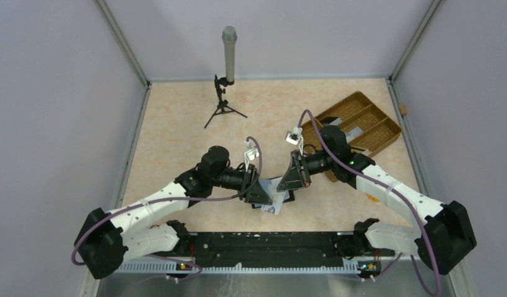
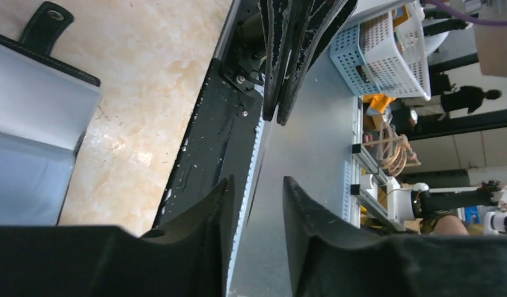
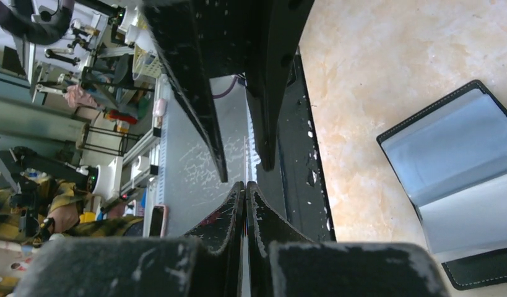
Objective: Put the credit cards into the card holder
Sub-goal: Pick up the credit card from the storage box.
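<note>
The card holder [image 1: 284, 200] lies open on the table between the arms, pale blue lining up. It also shows in the left wrist view [image 2: 28, 124] with its black clasp tab [image 2: 47, 18], and in the right wrist view [image 3: 455, 167]. My right gripper [image 3: 246, 184] is shut on a thin credit card [image 3: 246, 164] held edge-on above the table [image 1: 176, 124]. My left gripper [image 2: 257, 180] is open, facing the right one [image 1: 283, 185], and the card's free edge [image 2: 255, 189] reaches between its jaws. In the top view my left gripper [image 1: 266, 197] is well above the holder.
A brown woven divided tray [image 1: 387, 133] stands at the back right, with pale flat pieces in it. A microphone on a small tripod [image 1: 225, 83] stands at the back centre. The black base rail [image 1: 269, 244] runs along the near edge.
</note>
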Motion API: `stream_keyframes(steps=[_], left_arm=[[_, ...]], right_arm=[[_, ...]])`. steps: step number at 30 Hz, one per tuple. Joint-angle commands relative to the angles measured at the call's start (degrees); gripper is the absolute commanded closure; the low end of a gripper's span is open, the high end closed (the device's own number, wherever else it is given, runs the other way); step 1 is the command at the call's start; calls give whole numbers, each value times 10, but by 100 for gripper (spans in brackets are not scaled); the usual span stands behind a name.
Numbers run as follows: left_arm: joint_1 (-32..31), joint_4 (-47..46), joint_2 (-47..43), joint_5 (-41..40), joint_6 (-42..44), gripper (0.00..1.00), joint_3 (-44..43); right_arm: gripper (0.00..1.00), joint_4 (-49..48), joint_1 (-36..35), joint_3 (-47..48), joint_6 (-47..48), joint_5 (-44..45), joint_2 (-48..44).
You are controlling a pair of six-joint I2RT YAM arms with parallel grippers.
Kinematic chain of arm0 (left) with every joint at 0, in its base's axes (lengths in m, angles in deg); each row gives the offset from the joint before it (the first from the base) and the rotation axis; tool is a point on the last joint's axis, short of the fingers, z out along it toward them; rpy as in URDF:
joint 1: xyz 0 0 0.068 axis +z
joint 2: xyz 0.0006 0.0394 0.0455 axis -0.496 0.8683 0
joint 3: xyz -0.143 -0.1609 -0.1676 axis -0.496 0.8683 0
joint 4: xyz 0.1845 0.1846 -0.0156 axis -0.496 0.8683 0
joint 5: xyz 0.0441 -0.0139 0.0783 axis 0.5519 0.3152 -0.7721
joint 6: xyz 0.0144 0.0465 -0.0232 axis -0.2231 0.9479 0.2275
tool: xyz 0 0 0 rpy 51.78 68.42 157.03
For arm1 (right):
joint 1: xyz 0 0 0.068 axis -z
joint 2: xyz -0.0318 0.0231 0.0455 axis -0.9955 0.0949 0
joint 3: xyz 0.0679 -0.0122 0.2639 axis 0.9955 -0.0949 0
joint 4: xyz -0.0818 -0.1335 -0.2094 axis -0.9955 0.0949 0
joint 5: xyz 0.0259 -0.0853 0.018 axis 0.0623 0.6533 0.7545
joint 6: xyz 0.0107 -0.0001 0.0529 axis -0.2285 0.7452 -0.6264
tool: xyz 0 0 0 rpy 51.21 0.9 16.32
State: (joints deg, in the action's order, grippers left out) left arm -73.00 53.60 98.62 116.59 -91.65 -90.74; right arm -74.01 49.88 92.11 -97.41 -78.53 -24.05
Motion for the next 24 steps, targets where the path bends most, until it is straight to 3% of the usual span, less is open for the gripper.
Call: stream_keyframes(steps=[1, 3, 4, 5, 6, 7, 8, 11, 14, 18, 24], left_arm=[[-17, -50, 26, 29, 5, 74, -24], [-21, -88, 29, 30, -13, 95, -15], [-23, -112, 27, 30, -31, 100, -8], [-25, -136, 23, 26, -47, 100, 3], [-26, -158, 18, 15, -59, 100, 19], [-26, -177, 10, -1, -73, 100, 31], [-27, -202, -2, -20, -88, 100, 46], [-27, -271, -39, -92, -128, 100, 92], [-27, -310, -60, -147, -153, 100, 117], [-27, -330, -60, -175, -169, 100, 129], [-27, -356, -51, -179, -187, 100, 138]], right_arm=[[100, -39, -7, 32, 6, -29, 4], [100, -36, -7, 33, 6, -22, 5], [97, -33, -7, 33, 3, -8, 5], [83, -29, -7, 33, 0, 9, 4], [59, -25, -7, 32, -2, 27, 2], [48, -20, -7, 29, -8, 50, -2], [42, -22, -7, 24, -15, 74, -7], [35, -83, -7, -17, -77, 105, -28], [34, -180, -7, -70, -145, 111, -43], [43, -239, -17, -107, -183, 115, -56], [71, -323, -20, -138, -235, 117, -58]])
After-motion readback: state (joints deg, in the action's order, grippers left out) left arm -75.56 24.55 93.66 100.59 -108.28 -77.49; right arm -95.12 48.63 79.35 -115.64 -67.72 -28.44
